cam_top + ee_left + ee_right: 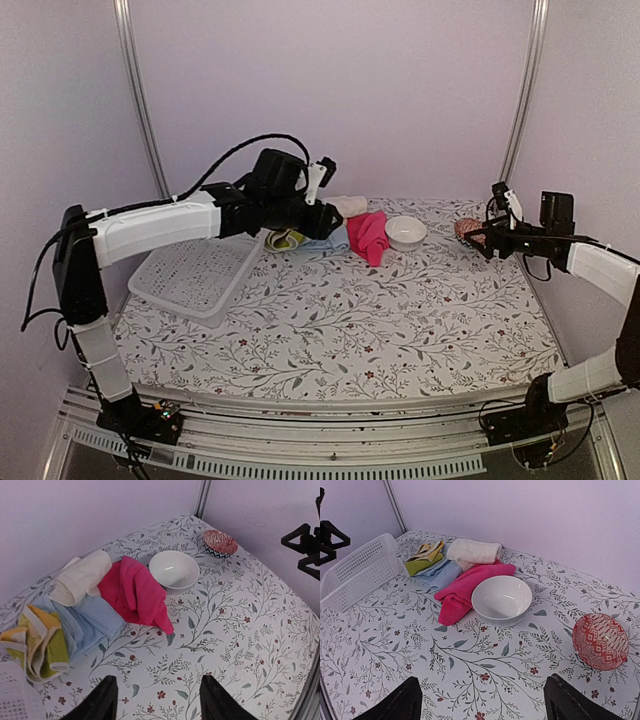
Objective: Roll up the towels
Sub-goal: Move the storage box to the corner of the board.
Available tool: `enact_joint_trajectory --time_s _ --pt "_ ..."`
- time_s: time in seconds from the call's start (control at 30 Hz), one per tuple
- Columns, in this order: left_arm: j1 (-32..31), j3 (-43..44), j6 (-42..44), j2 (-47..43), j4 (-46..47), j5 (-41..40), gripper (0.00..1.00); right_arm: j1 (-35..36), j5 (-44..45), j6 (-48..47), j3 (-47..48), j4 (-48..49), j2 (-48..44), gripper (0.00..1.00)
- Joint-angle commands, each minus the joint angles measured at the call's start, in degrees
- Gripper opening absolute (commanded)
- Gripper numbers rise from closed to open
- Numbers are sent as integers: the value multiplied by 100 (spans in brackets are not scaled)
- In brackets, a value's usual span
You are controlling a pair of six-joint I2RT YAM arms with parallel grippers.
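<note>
Lab cell: plain walls (330, 90), metal posts (140, 100)

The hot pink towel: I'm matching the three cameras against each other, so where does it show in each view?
Top external: the hot pink towel lies just above centre, immediately left of the white bowl.
Left wrist: near centre, slightly left, with the bowl at its upper right.
Right wrist: left of centre, against the bowl's left side.
Shared landmark: the white bowl, right of the towel in every view.
</note>
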Motion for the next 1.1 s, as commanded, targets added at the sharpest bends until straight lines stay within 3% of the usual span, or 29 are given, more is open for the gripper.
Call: enact_joint_trajectory --time_s 0.0,0.13,0.3,0.47,0.63,0.83,1.07 --pt "-213 842 -327 1096 -994 50 48 -36 -610 -497 -228 307 90 84" --pt "-226 1546 -406 1819 -1803 -130 40 -43 -701 -683 -300 325 117 83" --pt "359 1299 -744 1941 -2275 -39 28 -48 -749 -843 -306 322 189 82" --pt "1144 967 -851 1851 -2154 -98 27 -49 -789 -946 -277 291 317 82" --pt "1728 1439 -957 2317 -2322 -385 24 -51 -826 -951 -218 228 427 81" --pt "1796 2175 -1029 2737 -2165 -287 43 -52 -812 -960 -225 225 438 81" --pt "1830 3552 -951 3627 -2313 -856 51 -46 -844 -989 -204 201 502 81"
